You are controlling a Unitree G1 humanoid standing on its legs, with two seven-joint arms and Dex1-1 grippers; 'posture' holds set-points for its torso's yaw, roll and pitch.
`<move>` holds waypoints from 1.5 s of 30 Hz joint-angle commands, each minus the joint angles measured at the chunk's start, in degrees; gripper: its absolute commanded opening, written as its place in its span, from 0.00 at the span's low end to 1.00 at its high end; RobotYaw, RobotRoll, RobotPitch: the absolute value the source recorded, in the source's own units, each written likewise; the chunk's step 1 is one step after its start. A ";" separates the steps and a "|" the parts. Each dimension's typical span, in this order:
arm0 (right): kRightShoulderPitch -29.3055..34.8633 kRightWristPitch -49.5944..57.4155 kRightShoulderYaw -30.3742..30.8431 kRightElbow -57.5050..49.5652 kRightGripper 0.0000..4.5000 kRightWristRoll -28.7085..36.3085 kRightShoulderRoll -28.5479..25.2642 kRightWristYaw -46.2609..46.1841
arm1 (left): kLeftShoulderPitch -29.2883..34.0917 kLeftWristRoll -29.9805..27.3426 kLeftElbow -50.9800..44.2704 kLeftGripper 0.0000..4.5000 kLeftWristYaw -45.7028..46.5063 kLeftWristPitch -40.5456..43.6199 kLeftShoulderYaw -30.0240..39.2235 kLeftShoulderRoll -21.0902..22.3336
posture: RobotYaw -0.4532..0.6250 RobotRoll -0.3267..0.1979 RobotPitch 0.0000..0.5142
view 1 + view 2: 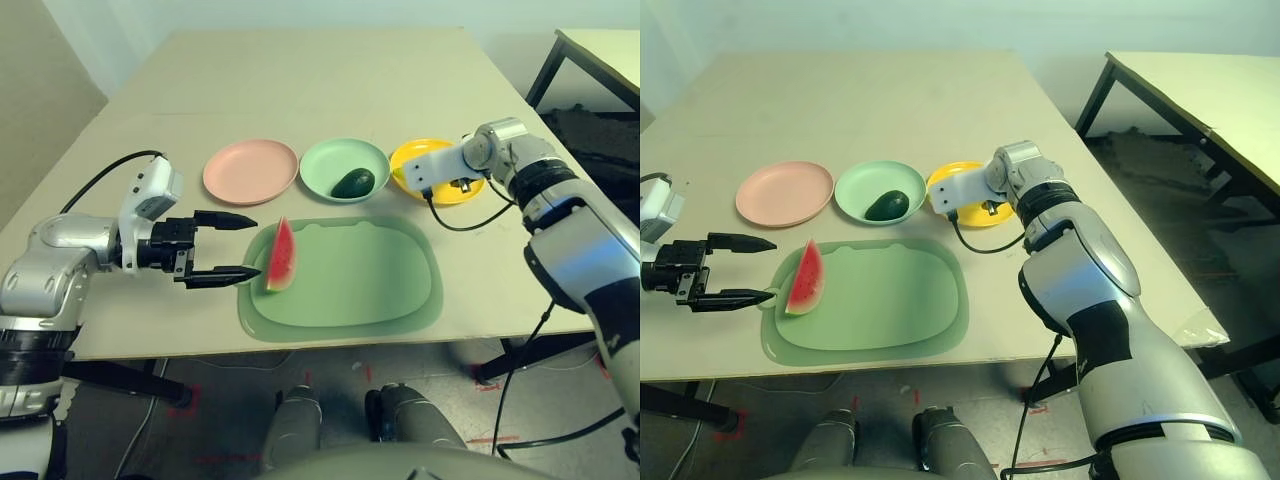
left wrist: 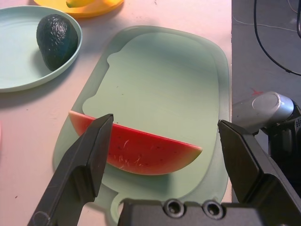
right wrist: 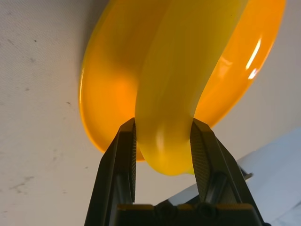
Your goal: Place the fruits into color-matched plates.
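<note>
The right gripper [image 3: 163, 125] is closed on the banana [image 3: 176, 89], holding it over the yellow plate [image 3: 110, 89]. The left gripper [image 1: 240, 248] stands wide open and empty beside the watermelon wedge [image 1: 282, 256], which lies on the green mat [image 1: 360, 275]. The avocado [image 1: 354, 183] rests in the mint green plate [image 1: 325, 156]; the pink plate [image 1: 250, 172] sits beside that one on the counter [image 1: 300, 80].
</note>
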 commanded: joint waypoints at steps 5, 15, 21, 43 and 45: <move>0.00 2.83 -1.36 0.51 0.37 0.93 0.11 1.35 | 1.12 -0.92 -1.77 1.00 0.10 0.98 0.82 0.86 | 0.52 0.62 0.28; 0.07 2.93 -1.48 0.36 0.72 1.06 0.18 1.42 | 1.14 -0.90 -1.44 1.00 -0.04 0.95 0.67 1.41 | 0.52 0.62 0.27; 0.03 1.51 -1.61 0.08 0.99 1.39 -0.10 0.83 | -0.26 -0.33 -0.25 1.00 -0.17 0.38 -0.14 1.23 | 0.51 0.62 0.23; 39.50 28.24 -38.95 -60.11 0.99 53.90 -2.44 20.80 | -25.25 19.33 23.71 1.00 -9.98 -51.99 -18.20 3.25 | 0.52 0.62 0.17; 46.03 26.28 -42.52 -64.74 0.99 59.82 -1.04 21.08 | -28.60 19.42 25.82 1.00 -9.98 -59.58 -22.08 1.59 | 0.52 0.62 0.17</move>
